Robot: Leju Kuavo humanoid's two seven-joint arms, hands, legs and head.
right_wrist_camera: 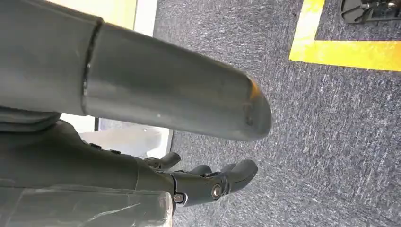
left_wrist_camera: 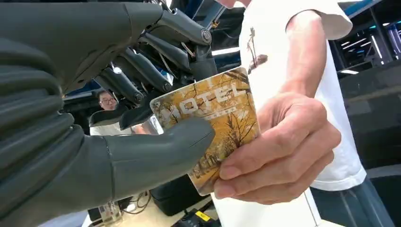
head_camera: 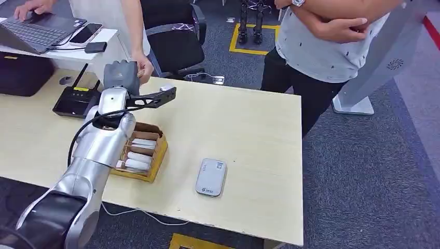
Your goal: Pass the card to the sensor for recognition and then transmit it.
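Observation:
My left hand (head_camera: 121, 77) is raised over the table's far left part. In the left wrist view its thumb (left_wrist_camera: 156, 151) presses on a yellow card (left_wrist_camera: 222, 113) printed "HOTEL", with the dark fingers (left_wrist_camera: 156, 71) behind it. A person's hand (left_wrist_camera: 279, 151) grips the card's other end, so both hold it. The same person's hand (head_camera: 141, 66) meets mine at the far table edge. The sensor (head_camera: 211, 177), a flat white-grey device, lies on the table near the front edge, away from the card. My right hand (right_wrist_camera: 208, 182) hangs over the grey carpet, holding nothing, its fingers loosely apart.
A wooden box (head_camera: 155, 158) with several cards stands under my left forearm. A black router (head_camera: 77, 101) sits at the far left, a laptop (head_camera: 36, 28) and phones on the white desk behind. A second person (head_camera: 321, 46) stands at the far right corner beside a white standing kiosk.

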